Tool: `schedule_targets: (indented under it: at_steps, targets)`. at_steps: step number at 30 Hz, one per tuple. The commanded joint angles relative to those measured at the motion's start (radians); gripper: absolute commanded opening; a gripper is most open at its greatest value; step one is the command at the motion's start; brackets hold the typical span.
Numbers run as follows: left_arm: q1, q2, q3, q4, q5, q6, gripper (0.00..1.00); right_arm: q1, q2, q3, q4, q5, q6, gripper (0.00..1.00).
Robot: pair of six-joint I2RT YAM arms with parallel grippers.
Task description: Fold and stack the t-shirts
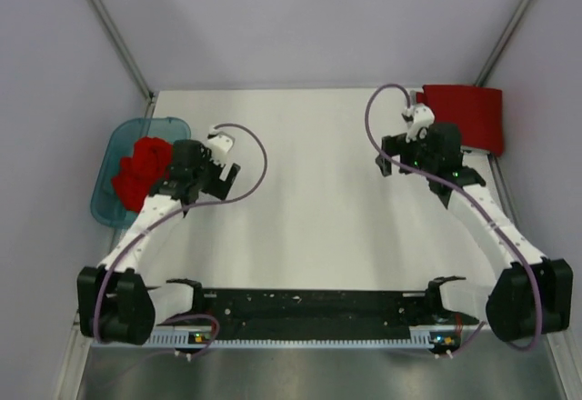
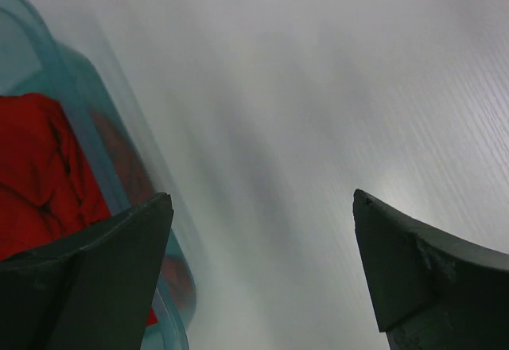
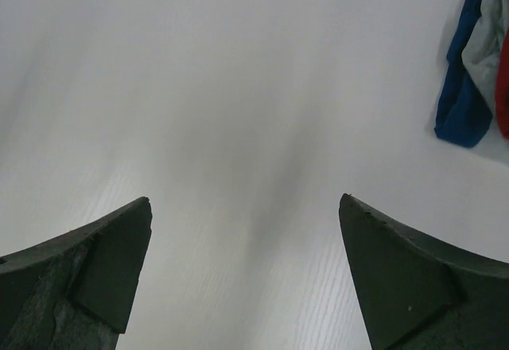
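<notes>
Though blurry, t-shirts (image 2: 40, 167) inside teal tub (image 2: 60, 68)

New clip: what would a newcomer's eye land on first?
Crumpled red t-shirts heaped in the teal tub at the left edge of the table, and a folded red t-shirt at its far right corner. The left gripper and right gripper hang open over the white surface between them, holding nothing.

Overhead view onto table (image 1: 309, 236), wrist views low across it, left also catching the tub (image 1: 105, 191)
</notes>
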Motion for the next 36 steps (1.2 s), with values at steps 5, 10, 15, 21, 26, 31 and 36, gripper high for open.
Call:
schedule_targets:
  at_steps: [5, 10, 15, 21, 26, 31, 36]
  targets:
    - [0.106, -0.194, -0.385, 0.635, 0.002, -0.218, 0.99, -0.007, -0.297, -0.483, 0.557, 0.129, 0.142, 0.99]
    - [0.11, -0.169, -0.484, 0.788, -0.095, -0.254, 0.99, -0.008, -0.358, -0.678, 0.694, 0.264, 0.177, 0.99]
    - [0.111, -0.201, -0.531, 0.836, -0.022, -0.259, 0.99, -0.008, -0.435, -0.755, 0.764, 0.318, 0.153, 0.99]
    - [0.111, -0.249, -0.576, 0.854, 0.014, -0.231, 0.99, -0.008, -0.49, -0.79, 0.777, 0.332, 0.159, 0.99]
    - [0.111, -0.249, -0.571, 0.84, 0.002, -0.228, 0.99, -0.007, -0.501, -0.798, 0.78, 0.333, 0.158, 0.99]
    - [0.112, -0.246, -0.576, 0.836, 0.032, -0.203, 0.99, -0.008, -0.501, -0.796, 0.78, 0.335, 0.159, 0.99]
    - [0.112, -0.267, -0.6, 0.876, 0.026, -0.226, 0.99, -0.008, -0.501, -0.793, 0.769, 0.381, 0.182, 0.99]
